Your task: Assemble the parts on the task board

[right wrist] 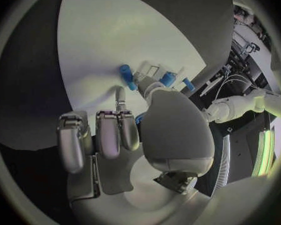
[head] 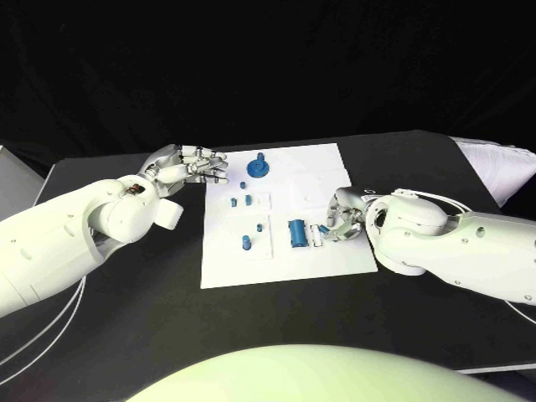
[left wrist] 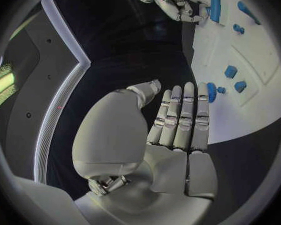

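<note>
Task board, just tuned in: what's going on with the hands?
The right hand reaches over the task board, fingers at the blue cylinder part; a firm hold can't be confirmed. The left hand hovers flat and open at the board's left edge, holding nothing. Other blue parts, including a pegged disc, sit on the board.

White arms (head: 51,243), silver fingers (left wrist: 178,115), white cables (head: 33,335)

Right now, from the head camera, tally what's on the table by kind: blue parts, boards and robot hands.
Blue parts: 7 plainly seen
White task board: 1
Robot hands: 2, left robot hand and right robot hand
Total: 10
</note>
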Motion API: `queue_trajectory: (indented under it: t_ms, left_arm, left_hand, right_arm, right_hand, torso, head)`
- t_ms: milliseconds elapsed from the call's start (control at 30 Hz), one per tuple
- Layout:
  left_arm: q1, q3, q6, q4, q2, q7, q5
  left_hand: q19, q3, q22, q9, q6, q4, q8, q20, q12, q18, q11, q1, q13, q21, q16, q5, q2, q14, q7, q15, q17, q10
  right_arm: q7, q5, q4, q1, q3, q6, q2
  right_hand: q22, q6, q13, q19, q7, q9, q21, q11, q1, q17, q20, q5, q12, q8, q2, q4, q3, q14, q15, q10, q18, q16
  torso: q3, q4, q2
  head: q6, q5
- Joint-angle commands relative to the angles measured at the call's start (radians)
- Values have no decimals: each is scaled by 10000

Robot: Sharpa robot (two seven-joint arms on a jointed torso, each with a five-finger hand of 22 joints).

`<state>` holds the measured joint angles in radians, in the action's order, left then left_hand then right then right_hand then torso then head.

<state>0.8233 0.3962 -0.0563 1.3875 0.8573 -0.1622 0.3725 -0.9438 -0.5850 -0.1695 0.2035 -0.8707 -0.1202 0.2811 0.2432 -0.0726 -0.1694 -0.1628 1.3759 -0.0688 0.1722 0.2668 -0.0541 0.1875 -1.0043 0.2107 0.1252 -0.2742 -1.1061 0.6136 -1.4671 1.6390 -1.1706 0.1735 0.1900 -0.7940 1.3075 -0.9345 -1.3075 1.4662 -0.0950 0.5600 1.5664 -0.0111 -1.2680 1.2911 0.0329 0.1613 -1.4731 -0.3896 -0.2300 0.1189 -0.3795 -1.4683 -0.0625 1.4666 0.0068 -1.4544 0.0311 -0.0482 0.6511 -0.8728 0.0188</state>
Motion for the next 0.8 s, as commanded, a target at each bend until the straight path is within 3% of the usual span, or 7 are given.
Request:
queue_trajectory:
  t_ms: [33,133,300,667,800]
  left_arm:
    - [-15,4,163,18,-13,-34,-58]
    - [-15,4,161,20,-11,-32,-58]
    - [-15,4,156,21,-1,-28,-58]
    - [-15,4,155,21,8,-11,-58]
    - [-15,4,156,22,14,-1,-58]
  left_hand:
    - [-50,-5,9,-12,-20,-38,5,-18,-34,-136,-3,-11,-13,-48,-43,35,-74,-61,72,-19,-16,25]
    - [-50,-5,9,-12,-20,-38,5,-18,-34,-136,-3,-11,-13,-48,-43,35,-74,-61,72,-19,-16,25]
    - [-57,-1,20,-14,-20,-54,4,-17,-34,-135,-5,-18,-13,-60,-53,35,-85,-63,74,-18,-26,28]
    - [-67,-9,32,-16,-24,-76,5,-17,-36,-136,-5,-23,-14,-72,-64,34,-119,-66,74,-17,-37,28]
    - [-67,-9,32,-16,-24,-76,5,-17,-36,-136,-5,-23,-14,-72,-64,34,-119,-66,74,-17,-37,28]
  right_arm:
    - [-193,-460,-18,12,18,-441,50]
    - [-170,-503,-49,21,30,-553,73]
    - [-101,-569,-91,36,44,-776,71]
    - [61,-700,-80,50,54,-1082,38]
    - [141,-713,-88,52,55,-1100,5]
  right_hand:
    - [2632,-153,-1902,1046,20,-49,44,-28,-227,4,50,86,-16,45,52,-140,-173,-492,53,339,-68,-5]
    - [2632,-329,-1922,1046,65,-100,44,10,-406,-16,49,16,-43,30,163,-269,-492,-484,27,360,-68,12]
    - [2632,-569,-1936,1046,140,-153,44,76,-363,-31,29,433,-63,-20,186,-387,-942,-480,-25,380,-68,35]
    - [2632,-629,-1945,1046,165,-192,44,98,28,-29,13,695,-73,-25,87,-317,-1135,-481,-43,398,-68,50]
    - [2632,-593,-1914,1046,163,-217,44,99,585,-20,3,1204,-29,-12,-4,-109,-1228,-484,-49,378,-68,62]
  torso:
    - [-5,-2,-2]
    - [-5,-2,-1]
    - [-4,0,-2]
    - [4,-9,0]
    - [5,-4,-1]
  head:
    - [2,3]
    - [2,5]
    - [2,14]
    - [2,7]
    - [2,0]
